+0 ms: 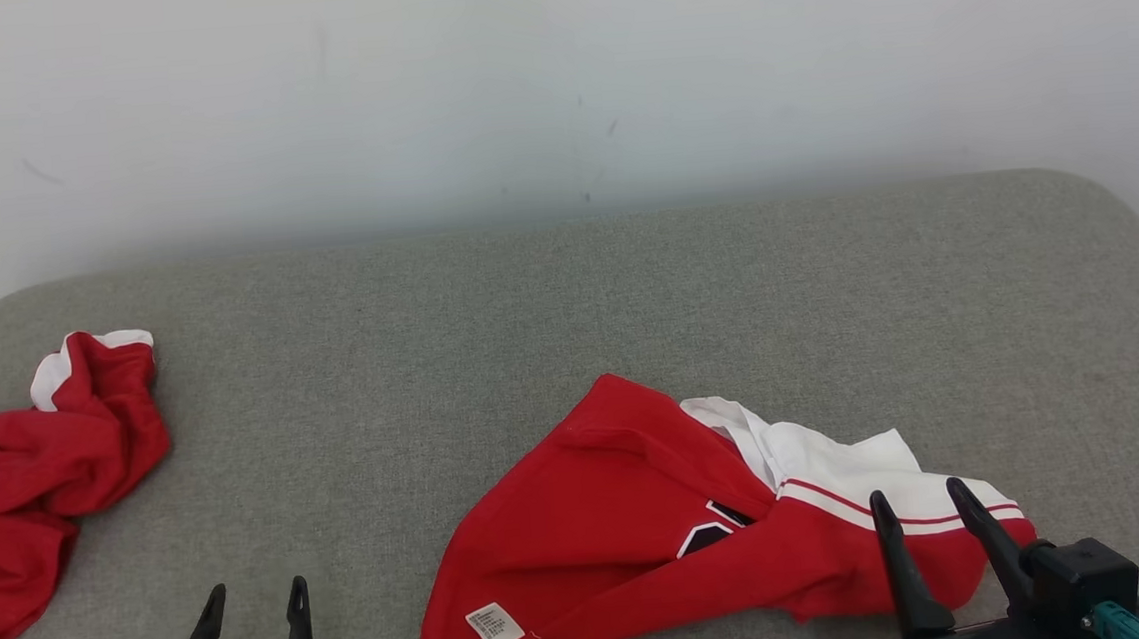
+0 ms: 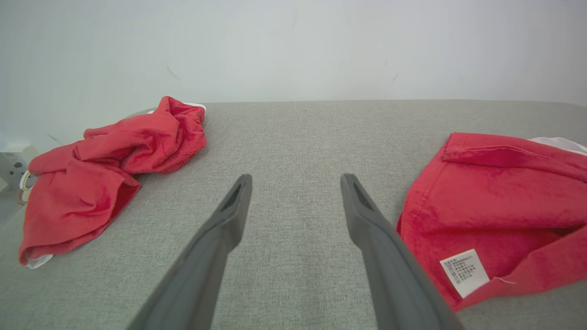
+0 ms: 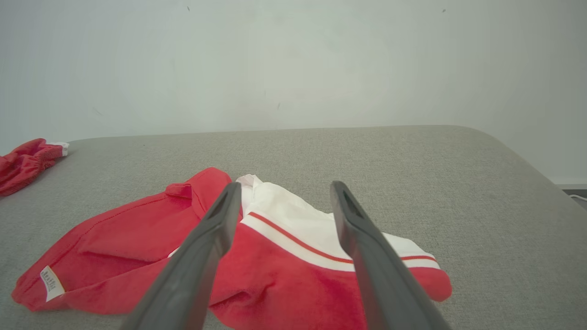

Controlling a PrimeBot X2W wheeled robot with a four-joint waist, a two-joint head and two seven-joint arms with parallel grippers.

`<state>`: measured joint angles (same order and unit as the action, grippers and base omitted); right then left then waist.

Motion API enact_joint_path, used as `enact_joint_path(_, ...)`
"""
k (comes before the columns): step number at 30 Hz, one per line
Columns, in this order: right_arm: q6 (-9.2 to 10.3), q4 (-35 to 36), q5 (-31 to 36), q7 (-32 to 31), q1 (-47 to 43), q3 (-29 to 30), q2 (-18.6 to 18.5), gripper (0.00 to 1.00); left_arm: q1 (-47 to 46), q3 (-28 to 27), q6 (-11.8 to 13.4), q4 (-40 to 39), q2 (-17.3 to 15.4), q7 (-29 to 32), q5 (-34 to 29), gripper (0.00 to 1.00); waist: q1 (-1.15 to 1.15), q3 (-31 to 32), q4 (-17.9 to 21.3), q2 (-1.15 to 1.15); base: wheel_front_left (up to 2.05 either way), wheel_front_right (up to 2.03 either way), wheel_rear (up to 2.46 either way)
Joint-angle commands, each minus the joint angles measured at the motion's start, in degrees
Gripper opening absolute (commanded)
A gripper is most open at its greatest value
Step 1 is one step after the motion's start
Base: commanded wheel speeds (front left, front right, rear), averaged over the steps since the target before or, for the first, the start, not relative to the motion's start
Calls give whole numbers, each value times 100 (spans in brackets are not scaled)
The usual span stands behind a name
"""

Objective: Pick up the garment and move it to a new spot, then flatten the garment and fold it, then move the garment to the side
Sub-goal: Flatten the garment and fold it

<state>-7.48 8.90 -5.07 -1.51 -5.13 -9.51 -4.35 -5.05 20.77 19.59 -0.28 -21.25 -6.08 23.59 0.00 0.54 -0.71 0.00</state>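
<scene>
Pale wall (image 1: 553,80) behind, the red-and-white garment (image 1: 633,515) lies crosswise on the desk (image 1: 568,300), nearest the right pincer (image 1: 917,491), spread wide like the left pincer (image 1: 257,587).

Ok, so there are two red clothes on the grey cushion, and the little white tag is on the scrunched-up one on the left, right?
Almost. Two red clothes do lie on the grey cushion, but the white tag is on the red and white garment nearer the right tool, not on the scrunched-up red garment on the left. The head view shows it.
</scene>
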Motion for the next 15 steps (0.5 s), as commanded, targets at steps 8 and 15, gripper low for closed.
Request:
enact_joint_path(8,-3,19,-34,-43,11,-4,24,100,-240,443,-418,231,81,509,187,100,0,-86,2,0,0,0,0)
enact_joint_path(15,-3,0,-55,-75,105,-105,10,100,-393,908,-842,754,338,1067,455,100,0,-269,145,0,0,0,0)
